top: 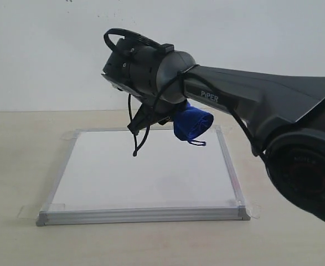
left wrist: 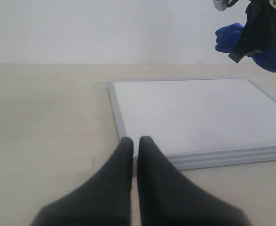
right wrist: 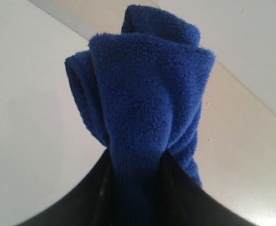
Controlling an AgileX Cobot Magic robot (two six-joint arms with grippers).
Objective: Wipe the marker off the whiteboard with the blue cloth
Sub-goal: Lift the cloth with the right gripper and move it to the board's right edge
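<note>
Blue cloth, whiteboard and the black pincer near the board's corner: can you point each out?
blue cloth (top: 192,124): exterior view, on its bunched middle.
whiteboard (top: 140,177): exterior view, on its bare white face.
left gripper (left wrist: 135,142): left wrist view, midway between its fingertips.

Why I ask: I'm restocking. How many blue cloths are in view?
1. The blue cloth is pinched in the right gripper, raised over the far side of the whiteboard. The arm could hide another behind it.
</note>
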